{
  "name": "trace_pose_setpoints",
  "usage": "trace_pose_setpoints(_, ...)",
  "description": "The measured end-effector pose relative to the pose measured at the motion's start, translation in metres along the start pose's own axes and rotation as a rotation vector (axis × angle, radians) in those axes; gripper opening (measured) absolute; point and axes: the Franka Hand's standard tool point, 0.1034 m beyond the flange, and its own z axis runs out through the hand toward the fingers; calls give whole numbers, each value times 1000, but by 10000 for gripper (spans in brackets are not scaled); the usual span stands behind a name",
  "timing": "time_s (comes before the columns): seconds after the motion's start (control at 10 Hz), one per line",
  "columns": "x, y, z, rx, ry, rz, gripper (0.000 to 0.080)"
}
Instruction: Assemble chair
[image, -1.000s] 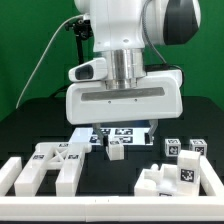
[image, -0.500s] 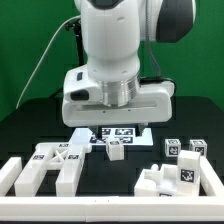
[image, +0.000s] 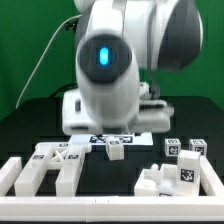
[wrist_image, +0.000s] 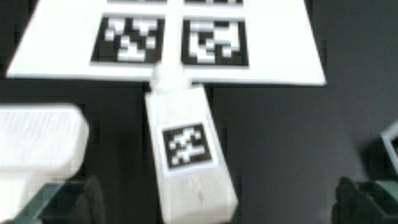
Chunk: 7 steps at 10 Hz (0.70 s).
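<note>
One robot arm fills the middle. One marker board lies just behind it, and the wrist view shows four tags on it, two whole and two cut by the frame edge. One tagged bar lies just near of the board. Two small tagged cubes stand at the exterior view's right, and one blocky part lies nearer. At the exterior view's left, one cluster of tagged parts cannot be counted apart. Three border rails show.
</note>
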Motion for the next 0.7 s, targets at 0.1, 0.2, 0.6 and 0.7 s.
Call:
trace_pose_setpoints(0.1,1,-4,-2,-15,18,-6,649)
trace_pose_setpoints(0.2,-1,-2,-3,-10,18,-4,649)
trace_pose_setpoints(0.6,0,2,10,-6,11,8,649)
trace_pose_setpoints(0.7,1,1,25,-7,12,17,649)
